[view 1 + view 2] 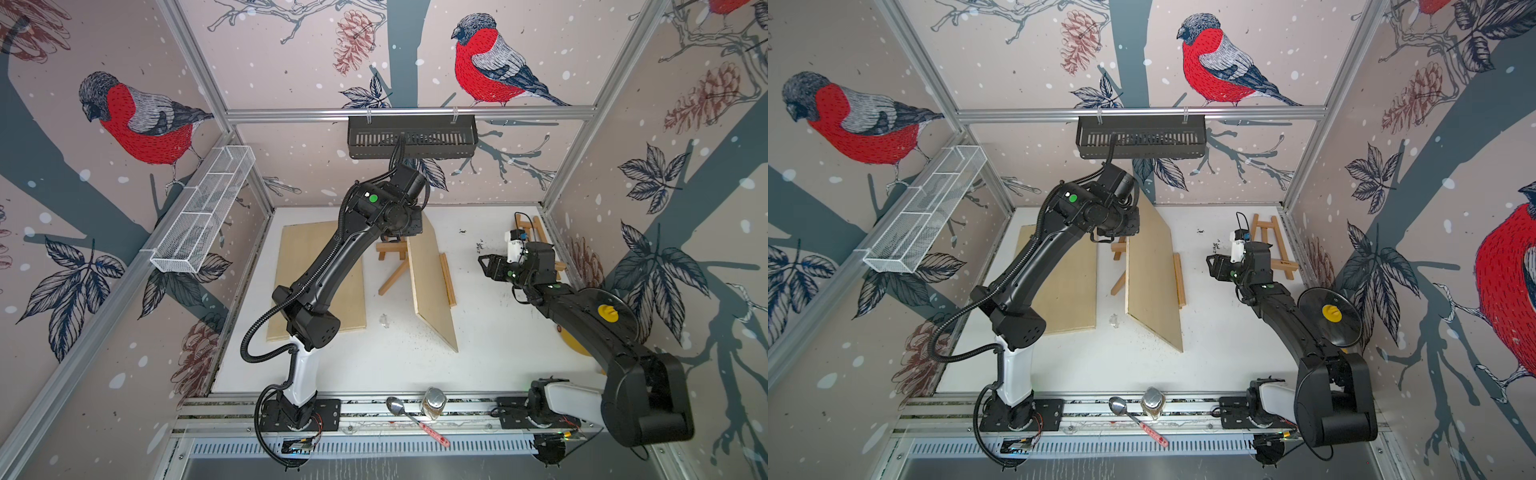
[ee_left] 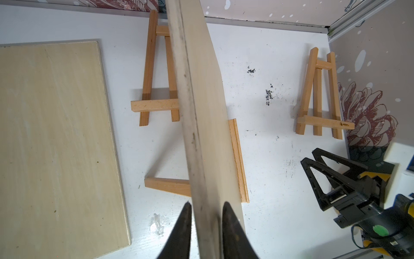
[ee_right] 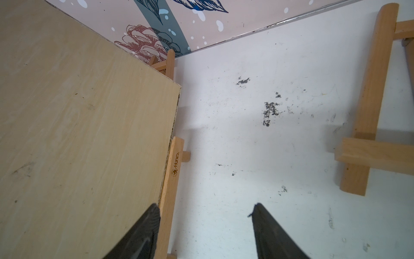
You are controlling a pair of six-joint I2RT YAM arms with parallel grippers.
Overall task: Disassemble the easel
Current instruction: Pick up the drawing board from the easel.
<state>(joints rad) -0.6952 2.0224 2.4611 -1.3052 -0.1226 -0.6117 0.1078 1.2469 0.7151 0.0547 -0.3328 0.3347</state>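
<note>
On the easel ledge (image 3: 168,201), unreadable stamp (image 3: 175,167); left claw (image 2: 206,203) straddles board (image 2: 201,89), right claw (image 3: 206,208) gapes.

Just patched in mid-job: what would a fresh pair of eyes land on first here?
The wooden board stands tilted on edge mid-table, its foot at an easel ledge, with the left gripper straddling its top edge. A second board lies flat beside it, and the right gripper hangs open and empty on the other side, near a spare easel.

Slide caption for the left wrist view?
Left hand flanks the propped board edge-on; second board lies flat; spare easel by wall.
</note>
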